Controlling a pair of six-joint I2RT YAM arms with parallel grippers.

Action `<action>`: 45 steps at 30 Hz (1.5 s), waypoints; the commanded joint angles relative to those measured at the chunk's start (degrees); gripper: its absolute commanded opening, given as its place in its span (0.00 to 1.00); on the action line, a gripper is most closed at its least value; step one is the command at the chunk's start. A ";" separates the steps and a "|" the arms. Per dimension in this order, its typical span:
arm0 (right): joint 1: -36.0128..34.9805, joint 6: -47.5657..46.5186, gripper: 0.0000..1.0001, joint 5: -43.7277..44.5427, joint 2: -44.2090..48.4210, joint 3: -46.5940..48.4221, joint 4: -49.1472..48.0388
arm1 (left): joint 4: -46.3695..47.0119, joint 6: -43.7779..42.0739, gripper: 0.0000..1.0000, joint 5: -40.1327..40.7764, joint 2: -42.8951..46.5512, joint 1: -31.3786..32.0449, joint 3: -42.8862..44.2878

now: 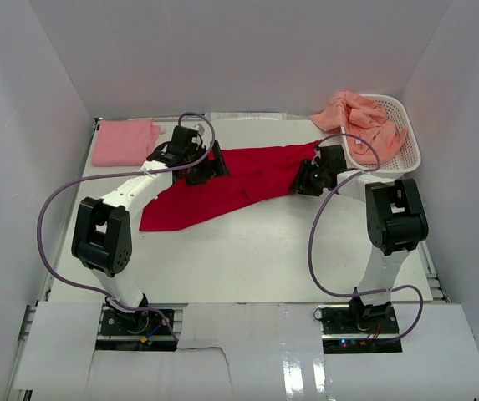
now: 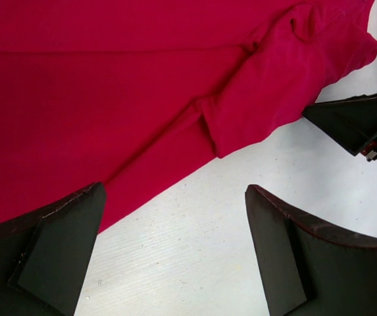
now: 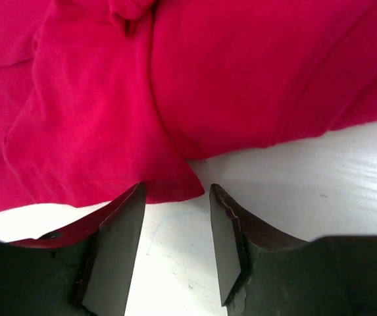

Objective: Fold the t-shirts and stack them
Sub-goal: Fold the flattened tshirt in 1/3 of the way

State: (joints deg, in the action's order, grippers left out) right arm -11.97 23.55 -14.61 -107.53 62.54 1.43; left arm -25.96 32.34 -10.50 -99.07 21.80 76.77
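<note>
Both grippers are sitting with fingers apart, neither one clamping anything. The right gripper [image 3: 175, 194] is hovering low at the right end of the red t-shirt [image 1: 243, 188]. Its fingers are standing partway apart, a hem corner of the cloth is lying just ahead of the tips, and bare tabletop [image 1: 247, 259] is showing through the gap.

The left gripper [image 2: 175, 197] is hanging over the shirt's upper-left edge with fingers spread wide. One finger [image 2: 63, 243] is overlapping the red cloth in its wrist view, and the other is sitting over bare tabletop. The cloth edge is running diagonally between them. Neither finger is touching cloth.

The red t-shirt is lying on the middle of the tabletop, stretching diagonally from near-left to far-right between the two grippers. It is lying mostly flat and bunching into folds at the right end.

The light pink t-shirt [image 1: 124, 142] is lying folded at the far-left corner, apart from the red one, behind the left arm. The salmon-orange t-shirts [image 1: 360, 117] are lying crumpled in the white basket [image 1: 413, 154] at the far right, with part of the cloth spilling over its left rim. The basket is sitting just behind the right gripper.

Purple cables [image 1: 51, 225] are looping off both arms.
</note>
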 commanded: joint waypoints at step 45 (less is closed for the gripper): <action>0.19 7.74 0.08 -7.01 43.52 -30.64 20.00 | 1.08 -0.61 0.98 -2.33 4.67 -0.71 -4.26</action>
State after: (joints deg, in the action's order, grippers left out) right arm -11.90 30.11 -21.15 -67.31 32.64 18.79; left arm -25.36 31.97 -11.86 -98.15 21.47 73.21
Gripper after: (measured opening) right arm 0.083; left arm 0.979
